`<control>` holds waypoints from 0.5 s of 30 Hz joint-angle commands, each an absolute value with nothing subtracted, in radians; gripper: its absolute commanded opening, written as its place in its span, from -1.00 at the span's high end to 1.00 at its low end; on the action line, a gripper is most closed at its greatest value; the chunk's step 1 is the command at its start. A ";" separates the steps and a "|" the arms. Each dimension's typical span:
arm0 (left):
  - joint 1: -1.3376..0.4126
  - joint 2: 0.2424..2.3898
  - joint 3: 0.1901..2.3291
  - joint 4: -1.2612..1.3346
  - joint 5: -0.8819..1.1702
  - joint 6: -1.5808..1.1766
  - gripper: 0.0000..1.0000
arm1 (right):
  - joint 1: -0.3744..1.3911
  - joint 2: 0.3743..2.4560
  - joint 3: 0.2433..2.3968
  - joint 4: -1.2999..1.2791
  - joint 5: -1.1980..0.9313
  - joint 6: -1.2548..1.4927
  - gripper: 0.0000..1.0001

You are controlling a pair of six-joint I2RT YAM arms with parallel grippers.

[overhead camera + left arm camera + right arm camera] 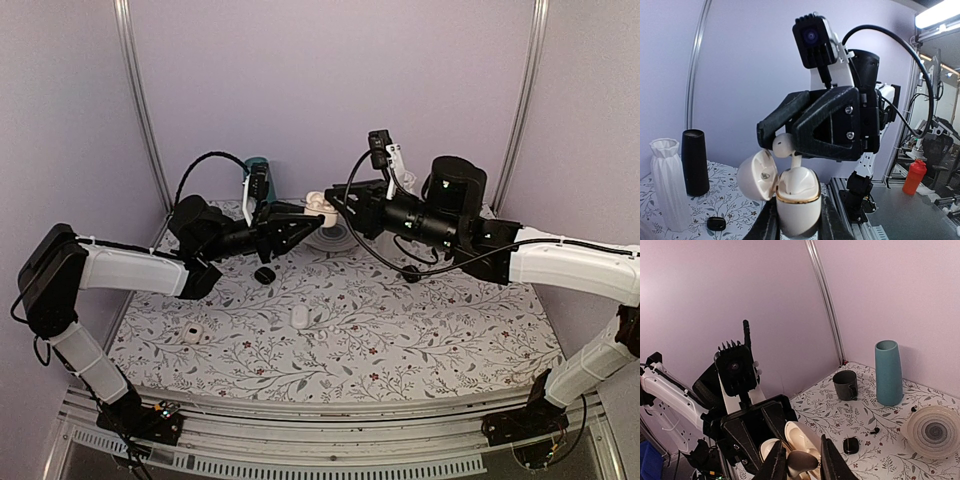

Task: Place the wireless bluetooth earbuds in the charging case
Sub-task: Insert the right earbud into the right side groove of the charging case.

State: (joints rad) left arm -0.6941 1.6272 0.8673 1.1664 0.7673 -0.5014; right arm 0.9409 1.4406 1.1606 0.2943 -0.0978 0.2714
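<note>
My left gripper [308, 213] is shut on an open white charging case [797, 200] with a gold rim, held upright in the air. Its lid [757, 175] is swung open to the left. My right gripper [342, 205] is shut on a white stemmed earbud [785, 145] directly above the case. The stem points down and its tip meets the case's top. In the right wrist view the earbud [802, 462] sits between my fingers over the open case [807, 432]. Both grippers meet over the table's far middle.
On the table lie a black case [264, 274], two small white items [193, 334] [298, 316] and a small black bud [410, 273]. At the back stand a teal vase [888, 372], a dark mug [846, 385], a plate [934, 430], a black cylinder [694, 162] and a white vase [667, 182].
</note>
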 commanded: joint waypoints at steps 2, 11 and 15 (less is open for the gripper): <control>-0.702 1.590 0.867 1.242 0.759 -0.489 1.00 | 0.953 1.461 1.182 0.236 -0.083 0.265 0.52; -0.702 1.590 0.867 1.243 0.763 -0.487 1.00 | 0.955 1.458 1.188 0.226 -0.068 0.256 0.50; -0.703 1.592 0.867 1.248 0.764 -0.488 1.00 | 0.954 1.454 1.192 0.222 -0.066 0.252 0.49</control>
State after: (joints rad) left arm -0.6941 1.6272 0.8673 1.1694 0.7666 -0.5014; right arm 0.9428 1.4422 1.1713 0.2749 -0.0822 0.2668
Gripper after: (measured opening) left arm 0.219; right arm 0.252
